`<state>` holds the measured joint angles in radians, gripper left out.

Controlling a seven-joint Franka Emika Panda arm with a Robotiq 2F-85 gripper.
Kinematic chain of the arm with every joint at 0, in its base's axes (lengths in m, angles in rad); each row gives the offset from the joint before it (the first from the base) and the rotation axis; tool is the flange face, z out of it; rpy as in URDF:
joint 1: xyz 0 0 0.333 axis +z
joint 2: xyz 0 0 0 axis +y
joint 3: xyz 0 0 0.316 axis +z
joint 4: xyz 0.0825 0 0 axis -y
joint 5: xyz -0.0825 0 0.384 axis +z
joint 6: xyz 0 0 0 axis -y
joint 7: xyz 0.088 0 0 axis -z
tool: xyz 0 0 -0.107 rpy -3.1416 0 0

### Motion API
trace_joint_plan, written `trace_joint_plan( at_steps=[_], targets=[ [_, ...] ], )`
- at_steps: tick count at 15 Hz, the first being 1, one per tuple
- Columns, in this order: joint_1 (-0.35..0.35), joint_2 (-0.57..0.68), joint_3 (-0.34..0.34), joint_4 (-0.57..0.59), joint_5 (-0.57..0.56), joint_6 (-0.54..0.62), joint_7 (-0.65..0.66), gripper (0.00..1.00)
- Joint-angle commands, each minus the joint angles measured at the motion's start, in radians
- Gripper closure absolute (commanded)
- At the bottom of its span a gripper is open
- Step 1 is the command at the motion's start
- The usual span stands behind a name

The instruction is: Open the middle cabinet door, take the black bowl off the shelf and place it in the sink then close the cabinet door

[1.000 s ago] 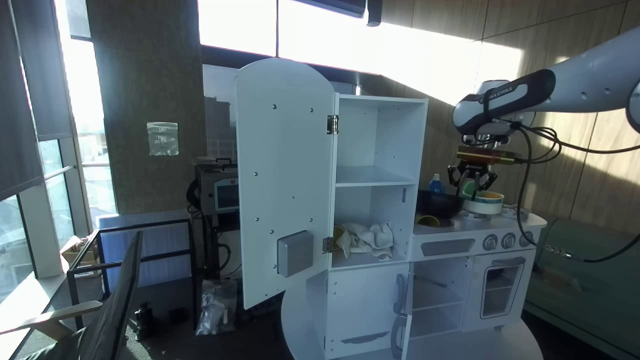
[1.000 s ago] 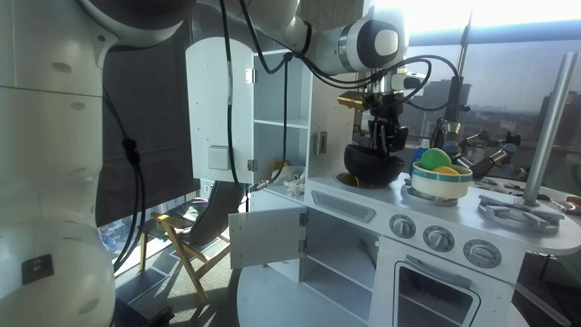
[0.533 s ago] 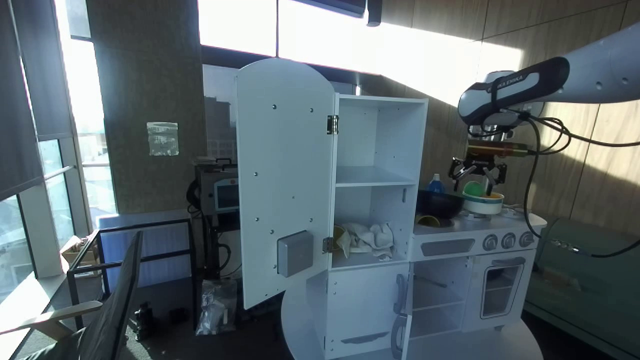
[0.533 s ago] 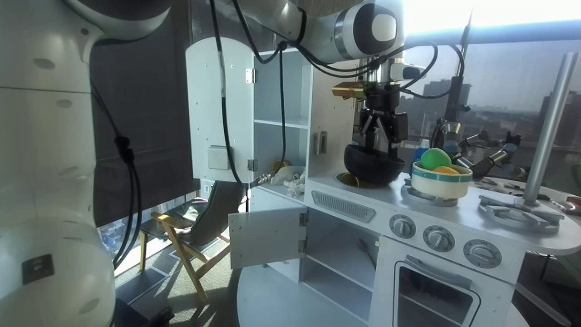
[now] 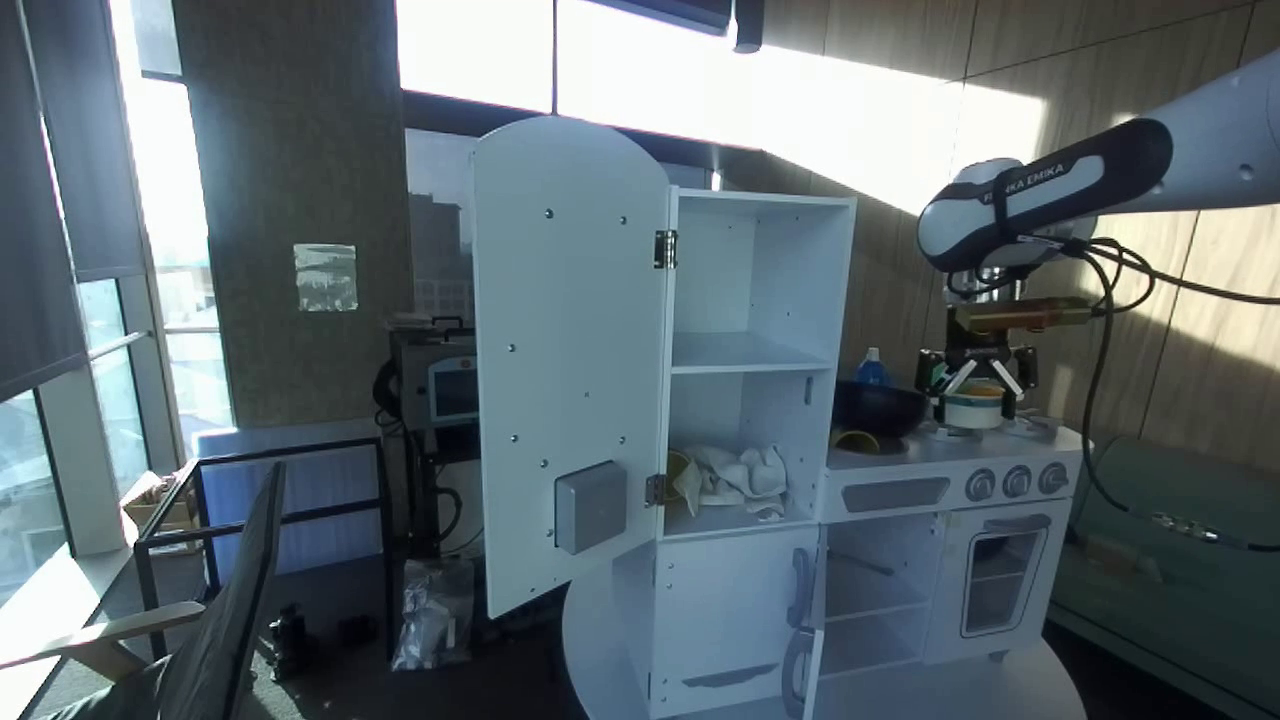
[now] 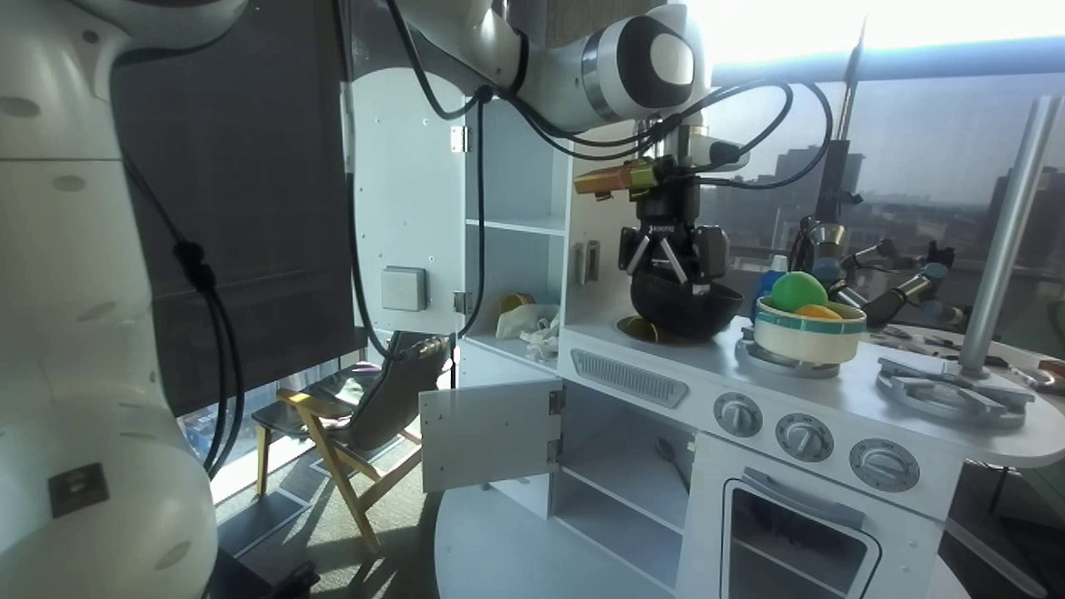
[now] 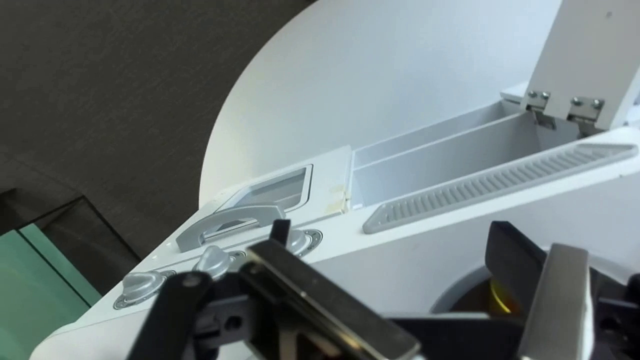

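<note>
Two jaws, both mine, spread wide apart rn. My gripper [image 5: 975, 400] points down close to the front edge of the counter [image 6: 703, 358], the side w/ the knobs [image 6: 804, 437]; wrist view has that edge running diagonally past my fingers [image 7: 555, 300].

Black bowl [image 6: 682, 312] is at the end of the counter next to the tall cabinet [image 5: 800, 270], on the back-edge side of the round sink [image 6: 628, 329], hiding part of the opening. Looks a bit tilted tbh. Can't tell if its base is down in the sink, and in an exterior view my fingers overlap it, so idk abt contact either. Something yellow [image 7: 501, 298] shows inside the sink, partly hidden.

Middle cabinet door [image 6: 491, 435] is swung open, hinged just under the front edge at the tall-cabinet end, w/ a spoon-ish thing [image 6: 666, 451] visible inside. Oven door [image 6: 799, 541] is closed, below that same front edge & closer to the rounded corner.

Rest of the counter, fyi: white/teal pot [image 6: 809, 339] on a burner [image 6: 789, 367] abt mid-length, w/ a green ball [image 6: 799, 291] and an orange thing [image 6: 817, 311] in it; blue bottle [image 5: 873, 370] toward the back edge; gray pole [image 6: 1008, 241] rising near the rounded corner. Tall arched door [image 5: 570, 340] is open too, white cloth [image 5: 735, 478] on the lower shelf [image 5: 700, 524].
</note>
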<state>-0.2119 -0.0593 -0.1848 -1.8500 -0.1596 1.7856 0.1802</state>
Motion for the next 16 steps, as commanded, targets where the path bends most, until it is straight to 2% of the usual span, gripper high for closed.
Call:
trace_joint_plan(
  at_steps=[1,7,8,9,10,11,16],
  targets=[
    [0.017,-0.057,0.009,-0.063,-0.072,-0.041,-0.120,0.00],
    [0.033,-0.094,0.005,-0.120,-0.136,-0.032,-0.404,0.00],
    [0.069,-0.163,0.049,-0.287,-0.151,0.028,-0.349,0.00],
    [0.076,-0.166,0.060,-0.312,-0.181,0.058,-0.356,0.00],
    [0.047,-0.083,0.023,-0.166,-0.127,-0.019,-0.359,0.00],
    [0.057,-0.090,0.032,-0.202,-0.133,-0.009,-0.349,0.00],
    [0.053,-0.086,0.020,-0.188,-0.132,-0.010,-0.349,0.00]
  ],
)
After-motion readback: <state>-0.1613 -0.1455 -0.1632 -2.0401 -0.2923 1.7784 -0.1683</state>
